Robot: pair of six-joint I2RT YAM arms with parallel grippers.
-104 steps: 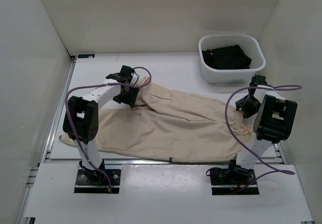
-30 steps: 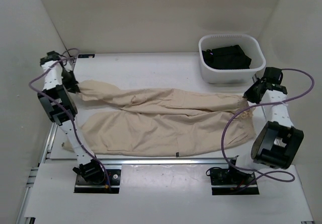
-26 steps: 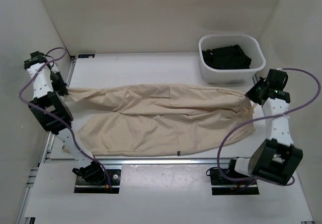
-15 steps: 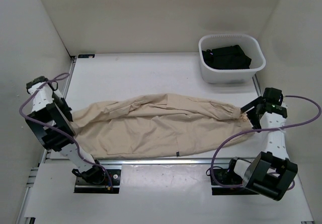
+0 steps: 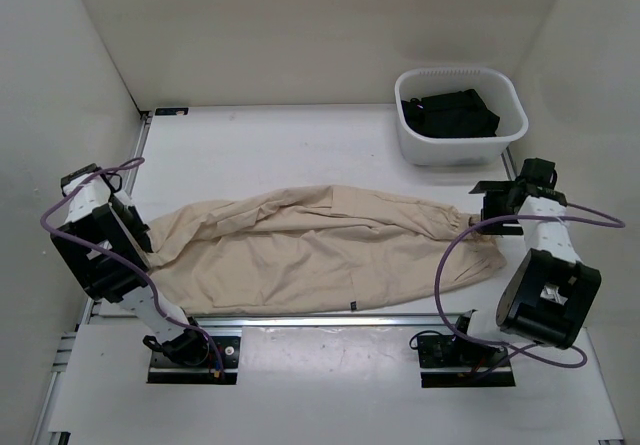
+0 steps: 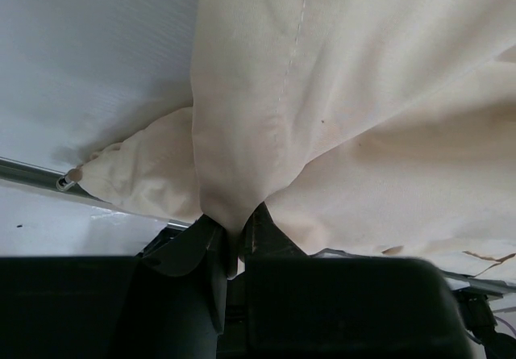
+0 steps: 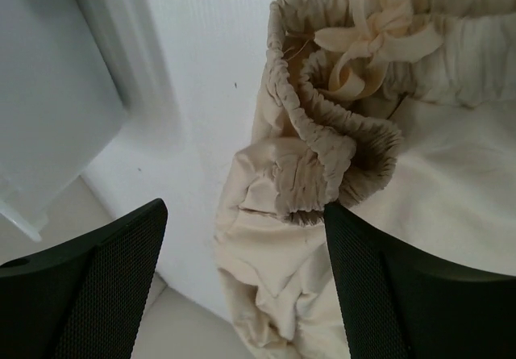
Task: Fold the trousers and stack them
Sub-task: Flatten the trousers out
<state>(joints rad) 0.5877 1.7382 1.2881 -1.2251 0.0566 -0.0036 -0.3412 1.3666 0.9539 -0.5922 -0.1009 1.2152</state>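
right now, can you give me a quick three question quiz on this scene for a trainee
1. True or false: the left gripper is shut on the trousers.
2. The right gripper is: A) open by the waistband, B) shut on a trouser leg, C) shut on the drawstring.
3. What does the white bin hold?

Key: 1 true; 2 A; 3 dark clothing.
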